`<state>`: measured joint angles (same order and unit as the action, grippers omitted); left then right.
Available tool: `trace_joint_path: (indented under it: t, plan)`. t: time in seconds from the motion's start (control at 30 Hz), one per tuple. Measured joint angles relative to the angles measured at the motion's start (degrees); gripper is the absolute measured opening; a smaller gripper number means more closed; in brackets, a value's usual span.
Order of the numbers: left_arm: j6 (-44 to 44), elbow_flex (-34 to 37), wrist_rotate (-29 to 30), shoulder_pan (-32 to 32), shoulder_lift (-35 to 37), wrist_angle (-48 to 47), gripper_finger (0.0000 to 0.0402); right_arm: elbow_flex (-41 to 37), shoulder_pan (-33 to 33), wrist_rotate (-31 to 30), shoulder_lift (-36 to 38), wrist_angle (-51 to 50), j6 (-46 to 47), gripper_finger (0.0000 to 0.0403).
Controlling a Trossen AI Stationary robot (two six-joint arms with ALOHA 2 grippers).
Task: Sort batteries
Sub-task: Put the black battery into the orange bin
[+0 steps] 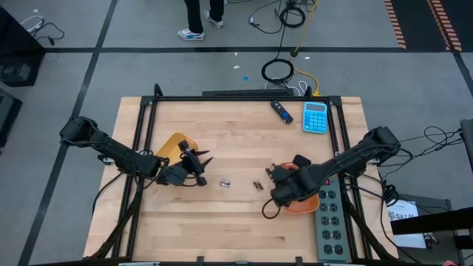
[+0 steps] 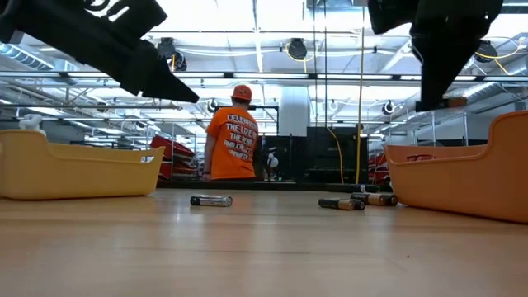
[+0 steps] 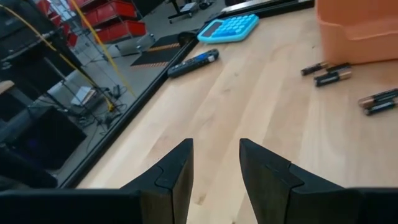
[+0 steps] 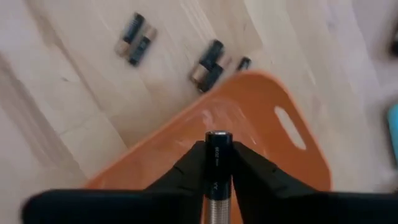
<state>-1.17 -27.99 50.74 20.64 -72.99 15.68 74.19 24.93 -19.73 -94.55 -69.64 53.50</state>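
Now, operator, your table point(image 1: 244, 222) is the broad wooden surface that carries everything, with both dark arms reaching in from its two sides. On the robot's left side sits the yellow tray point(image 1: 174, 142), and on the right side the orange tray point(image 1: 304, 204), partly covered by the right arm. Near the far edge you have the blue calculator point(image 1: 315, 117), and just beside it the dark blue-tipped stick point(image 1: 281, 111).

Your left tool point(image 3: 215, 158) hovers over bare wood beside the yellow tray, its fingers point(image 3: 177, 171) apart with nothing between them. Your right tool point(image 4: 217, 163) hangs over the orange tray and is clamped on a battery point(image 4: 218, 180), which lies about level between the fingers with its dark cap showing on one side of them and its silver body on the other.

Between the two trays you see the loose batteries lying on their sides on the table: one pair point(image 1: 225, 182) nearer the middle, touching side by side, and a second cluster point(image 1: 259, 185) closer to the orange tray's edge. From table height the first pair reads as a single silver cylinder point(image 2: 211, 200); the others point(image 2: 356, 200) lie just in front of the orange tray.

Beyond the table a person in an orange shirt point(image 2: 233, 142) stands facing away.
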Motion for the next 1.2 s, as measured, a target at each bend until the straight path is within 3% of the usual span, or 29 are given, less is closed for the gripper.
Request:
trace_joint_path:
  t: [0.17, 0.3, 0.57, 0.73, 0.93, 1.2]
  plan:
    - [0.3, 0.0, -1.1, 0.0, 0.0, 0.9, 0.0138, 0.0, 0.6, 0.1, 0.1, -0.7, 1.9, 0.0163]
    - [2.0, 0.0, -1.1, -0.1, 0.0, 2.3, 0.0138, 0.0, -1.6, 0.1, 0.6, 0.8, -0.3, 0.019]
    - [4.7, 0.0, -1.1, -0.1, 0.0, 4.6, 0.0138, 0.1, -14.0, 6.1, 0.6, 8.1, -13.7, 0.017]
    - [5.1, 0.0, -1.1, -0.2, 0.0, 4.7, 0.0138, 0.1, -24.2, 16.7, -1.3, 7.0, -18.3, 0.016]
    - [5.2, 0.0, -1.4, -1.4, 0.0, 4.5, 0.0138, 0.1, -33.4, 25.2, -6.3, 3.5, -25.7, 0.016]
    - [7.6, 0.0, -4.3, -4.6, 0.0, 4.9, 0.0138, 0.1, -38.7, 29.7, -12.3, 1.1, -30.1, 0.016]
